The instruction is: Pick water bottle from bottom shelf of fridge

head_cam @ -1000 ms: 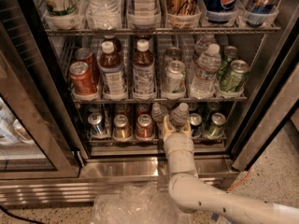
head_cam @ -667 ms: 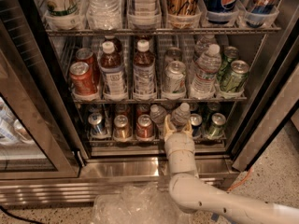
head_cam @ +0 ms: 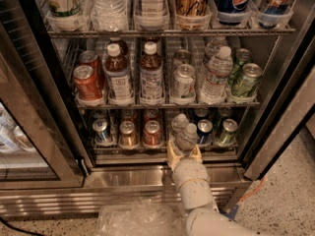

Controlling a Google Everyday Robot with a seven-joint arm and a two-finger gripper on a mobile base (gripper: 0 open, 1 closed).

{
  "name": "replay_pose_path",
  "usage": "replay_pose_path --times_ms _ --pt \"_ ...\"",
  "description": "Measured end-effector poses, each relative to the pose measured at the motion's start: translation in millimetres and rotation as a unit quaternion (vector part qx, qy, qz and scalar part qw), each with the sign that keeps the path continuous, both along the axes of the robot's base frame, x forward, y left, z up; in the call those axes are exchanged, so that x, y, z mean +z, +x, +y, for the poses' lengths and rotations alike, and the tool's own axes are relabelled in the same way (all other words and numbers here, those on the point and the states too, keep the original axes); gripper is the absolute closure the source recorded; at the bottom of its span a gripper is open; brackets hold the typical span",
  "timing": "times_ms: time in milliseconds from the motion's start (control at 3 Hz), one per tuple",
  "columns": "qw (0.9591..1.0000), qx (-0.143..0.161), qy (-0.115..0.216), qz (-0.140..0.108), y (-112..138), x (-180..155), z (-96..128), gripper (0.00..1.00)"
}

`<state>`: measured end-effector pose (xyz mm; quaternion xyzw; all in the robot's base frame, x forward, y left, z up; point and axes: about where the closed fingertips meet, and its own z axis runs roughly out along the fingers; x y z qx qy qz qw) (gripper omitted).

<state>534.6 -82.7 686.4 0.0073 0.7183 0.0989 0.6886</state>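
The fridge [head_cam: 44, 112] stands open in the camera view. On its bottom shelf [head_cam: 110, 145], a low wire rack, drink cans stand in lanes. My gripper [head_cam: 183, 154] reaches in from below at the shelf's front edge, right of centre. Its yellowish fingers [head_cam: 171, 153] are shut on the base of a small clear ribbed water bottle [head_cam: 187, 137] with a pale cap, held upright. A second small clear bottle [head_cam: 179, 122] stands just behind it in the same lane.
Cans stand left [head_cam: 152, 133] and right [head_cam: 204, 131] of the held bottle. The rack above [head_cam: 167, 103] holds brown bottles, cans and a taller water bottle [head_cam: 215, 75]. The glass door [head_cam: 24, 132] at the left is shut. Crumpled plastic [head_cam: 138, 218] lies on the floor below.
My gripper has drawn back toward the front edge of the shelf, and the small bottle has come with it, with the bottle behind now closer to it.
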Motion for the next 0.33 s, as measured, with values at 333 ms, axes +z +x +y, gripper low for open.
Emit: replay_pose_path --times_ms 333 --pt "1.0000 0.000 0.000 0.000 0.0 0.0 0.0 1.00"
